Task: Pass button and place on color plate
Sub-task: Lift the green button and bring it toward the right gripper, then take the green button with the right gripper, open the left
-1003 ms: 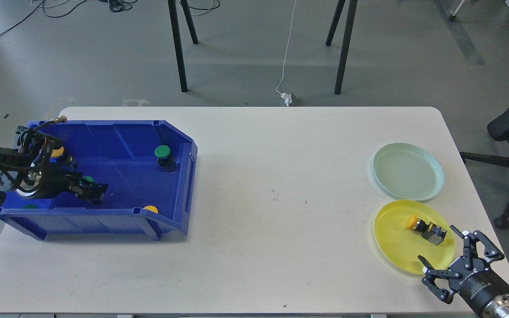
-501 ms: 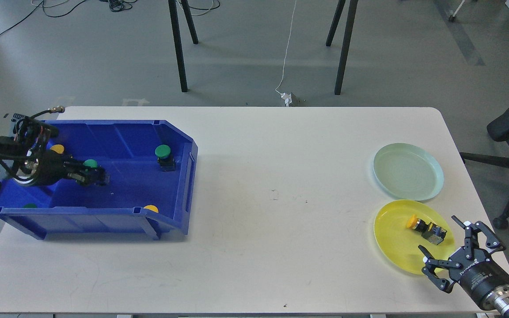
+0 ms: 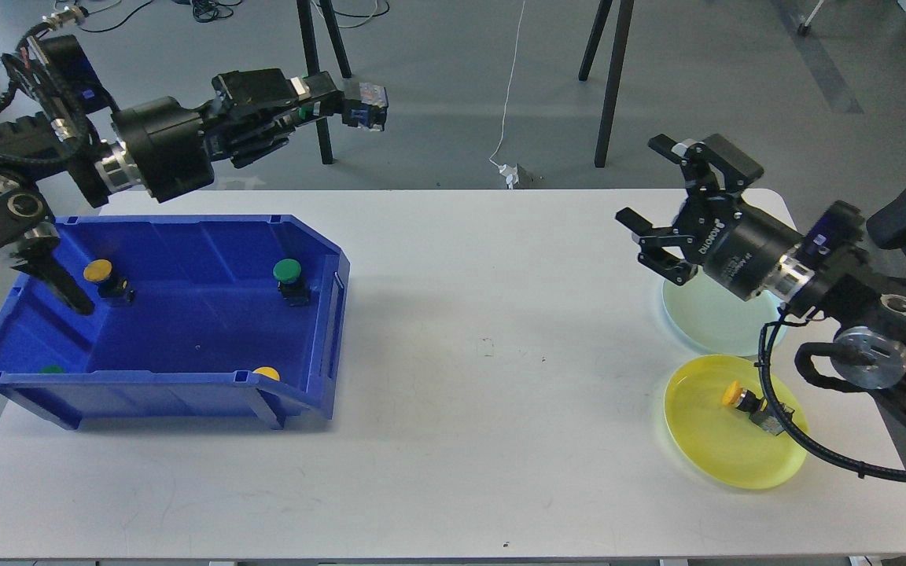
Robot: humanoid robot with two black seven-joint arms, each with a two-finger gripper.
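Note:
My left gripper (image 3: 325,104) is raised high above the table's back left edge, shut on a green-capped button (image 3: 364,103) that sticks out to the right. My right gripper (image 3: 643,182) is open and empty, raised over the left side of the pale green plate (image 3: 708,324), jaws facing left. The yellow plate (image 3: 705,444) at the front right holds a yellow-capped button (image 3: 738,395), partly crossed by my right arm's cable.
The blue bin (image 3: 185,380) at the left holds a yellow button (image 3: 99,272), a green button (image 3: 288,272), a yellow cap (image 3: 267,373) and a green cap (image 3: 50,368) by its front wall. Black stand legs (image 3: 319,94) rise behind the table.
My left gripper lifted out of the bin with the green button and swung up and right. My right gripper rose from the table's front right corner to above the pale green plate.

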